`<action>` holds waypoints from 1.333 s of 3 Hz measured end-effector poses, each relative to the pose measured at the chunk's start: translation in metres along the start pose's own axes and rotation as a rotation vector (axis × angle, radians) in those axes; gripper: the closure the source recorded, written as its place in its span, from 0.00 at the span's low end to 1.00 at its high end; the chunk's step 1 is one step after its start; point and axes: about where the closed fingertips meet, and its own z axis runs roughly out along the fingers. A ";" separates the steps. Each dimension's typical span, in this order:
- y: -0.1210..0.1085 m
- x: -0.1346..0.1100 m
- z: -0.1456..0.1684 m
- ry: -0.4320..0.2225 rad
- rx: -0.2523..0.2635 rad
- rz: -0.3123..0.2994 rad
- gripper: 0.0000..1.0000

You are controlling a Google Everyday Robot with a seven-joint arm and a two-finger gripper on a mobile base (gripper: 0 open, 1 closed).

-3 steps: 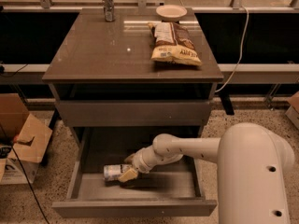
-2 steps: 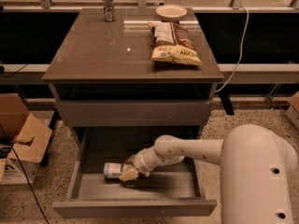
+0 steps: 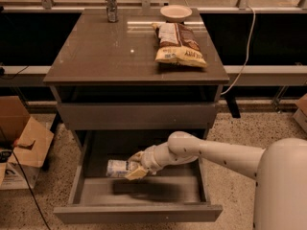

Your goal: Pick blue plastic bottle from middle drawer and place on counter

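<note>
The middle drawer is pulled open at the bottom of the cabinet. The blue plastic bottle lies on its side in the drawer's left half, pale with a whitish label. My gripper reaches in from the right and is shut on the bottle's right end, with one finger above it and one below. The bottle seems a little above the drawer floor, with a shadow under it. The counter is the glossy dark top of the cabinet.
On the counter are a brown-yellow chip bag at the right, a slim metallic can at the back left and a small white bowl at the back. A closed drawer front sits above the open one. Cardboard boxes stand on the floor at left.
The gripper and the bottle have risen slightly in the drawer; the arm has shifted a little up and to the right.
</note>
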 end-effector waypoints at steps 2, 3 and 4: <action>0.028 -0.048 -0.067 0.014 -0.068 -0.247 1.00; 0.041 -0.077 -0.114 0.048 -0.084 -0.329 1.00; 0.039 -0.097 -0.141 0.080 -0.051 -0.389 1.00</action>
